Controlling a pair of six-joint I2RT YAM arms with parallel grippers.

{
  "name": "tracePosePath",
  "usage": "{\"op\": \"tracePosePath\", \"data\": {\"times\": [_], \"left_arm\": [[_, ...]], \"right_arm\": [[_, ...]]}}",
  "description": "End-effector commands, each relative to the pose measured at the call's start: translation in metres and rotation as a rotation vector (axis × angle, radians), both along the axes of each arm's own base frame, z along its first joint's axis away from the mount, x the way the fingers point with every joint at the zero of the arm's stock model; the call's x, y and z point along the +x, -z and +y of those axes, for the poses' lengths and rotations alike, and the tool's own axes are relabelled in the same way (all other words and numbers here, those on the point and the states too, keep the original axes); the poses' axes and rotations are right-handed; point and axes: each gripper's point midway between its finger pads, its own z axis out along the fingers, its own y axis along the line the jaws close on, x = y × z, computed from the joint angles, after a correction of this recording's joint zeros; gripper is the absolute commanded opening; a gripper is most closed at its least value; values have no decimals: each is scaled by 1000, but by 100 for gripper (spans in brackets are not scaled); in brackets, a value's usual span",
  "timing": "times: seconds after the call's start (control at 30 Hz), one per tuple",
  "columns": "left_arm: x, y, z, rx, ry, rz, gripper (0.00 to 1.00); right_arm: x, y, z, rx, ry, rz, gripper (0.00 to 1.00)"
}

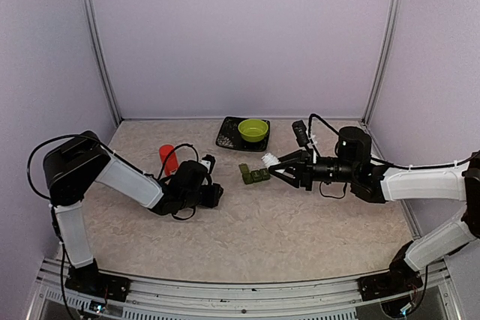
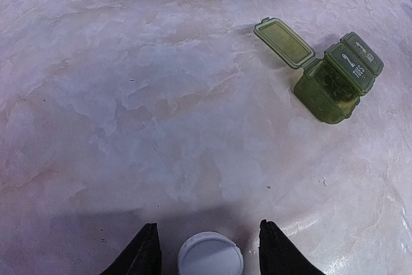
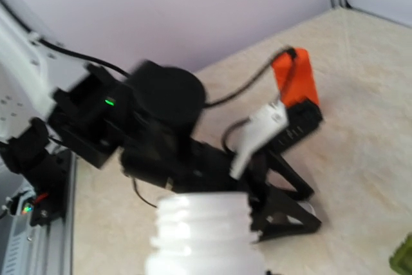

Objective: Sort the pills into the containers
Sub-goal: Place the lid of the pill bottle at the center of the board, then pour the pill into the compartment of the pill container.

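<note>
The containers [image 2: 335,82], three small dark green boxes joined in a row, sit near the middle of the surface [image 1: 247,237], a little toward its far edge. The row's long axis runs roughly from left edge to right edge. The end box toward the left edge has its lid [image 2: 283,43] thrown open, while the other two look closed. The right fingers [image 1: 285,172] are clenched on a white bottle [image 1: 270,160], its threaded neck uncapped and pointing toward the left edge. The containers lie just beside and below that mouth, so the right arm is clearly the nearer one. I'd judge that pouring depends on lining the mouth up over the open end box. The left fingers [image 2: 145,252] stand released on either side of a white cap [image 2: 210,256] resting on the surface, well apart from the containers. I can't see any pills from here.
</note>
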Motion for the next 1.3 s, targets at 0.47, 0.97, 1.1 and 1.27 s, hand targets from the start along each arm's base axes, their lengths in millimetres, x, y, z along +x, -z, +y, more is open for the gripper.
{"op": "tracePosePath", "data": {"times": [0.47, 0.97, 1.1, 1.27], "left_arm": [[-7, -85, 4, -186, 1, -106, 85], [-20, -95, 16, -225, -9, -110, 99], [-21, -94, 16, -229, -8, -107, 99], [-22, -90, 16, -230, -8, -100, 99]], "right_arm": [[58, 47, 6, -71, 61, 16, 0], [95, 95, 20, -231, 92, 106, 0], [101, 111, 18, -280, 118, 137, 0], [104, 130, 20, -324, 113, 190, 0]]}}
